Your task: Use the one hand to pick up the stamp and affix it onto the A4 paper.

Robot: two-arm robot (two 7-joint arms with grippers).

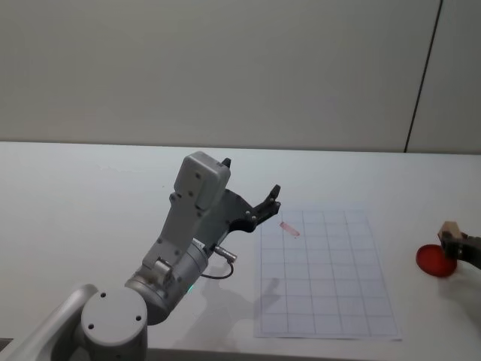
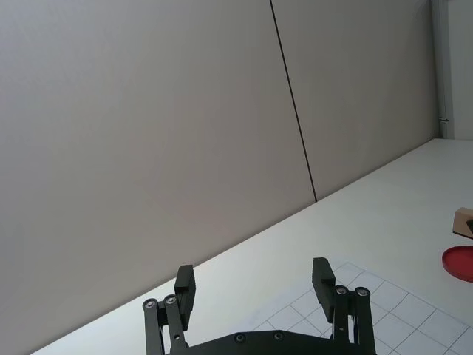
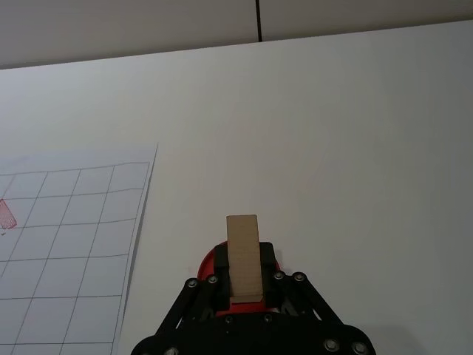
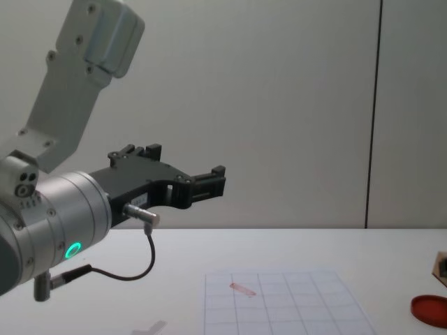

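My right claw (image 3: pixel 244 285) clamps the small pale tan wooden stamp (image 3: pixel 243 255) over the flat round red disc (image 1: pixel 436 260), beside the white grid-printed A4 paper (image 1: pixel 323 274) on the worktop; a tilted press could smudge, while my left claw (image 2: pixel 255 285) hangs wide.

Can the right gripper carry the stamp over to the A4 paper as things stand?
Probably yes. The right gripper is shut on the stamp over the red disc, and bare table lies between it and the A4 paper.
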